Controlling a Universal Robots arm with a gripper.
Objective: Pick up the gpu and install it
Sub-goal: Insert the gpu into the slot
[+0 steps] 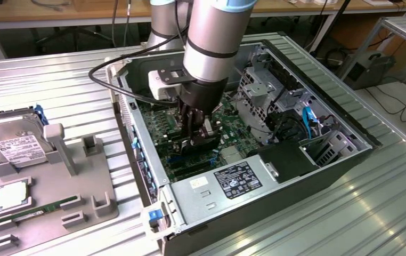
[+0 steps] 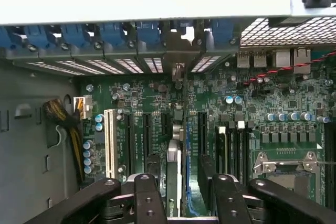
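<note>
The gpu [image 2: 175, 182] stands on edge in a motherboard [image 2: 252, 114] slot, inside the open computer case [image 1: 345, 154]. Gripper [image 2: 178, 192] directly above it, jaws spread, one finger [image 2: 149, 198] on each side, not clamping. Hard drive [image 1: 11, 141] rests on the grey tray [image 1: 54, 197] on the surface.

Gripper [image 2: 178, 192]: two black fingers [image 2: 149, 198] stand apart, open, one on each side of the card.
Gpu [image 2: 176, 174]: stands on its edge between the fingers, seen from above as a thin strip — it sits in line with a slot of the motherboard.
Motherboard [image 2: 247, 114]: green, with black slots side by side and one white slot [image 2: 109, 142].
Capacitors [image 2: 90, 156]: a row of small blue cylinders just beside the white slot.
Rear wall [image 2: 121, 38]: blue clips in a row above vented slot covers.
Cables [image 2: 65, 121]: yellow and black bundle near a white connector.
</note>
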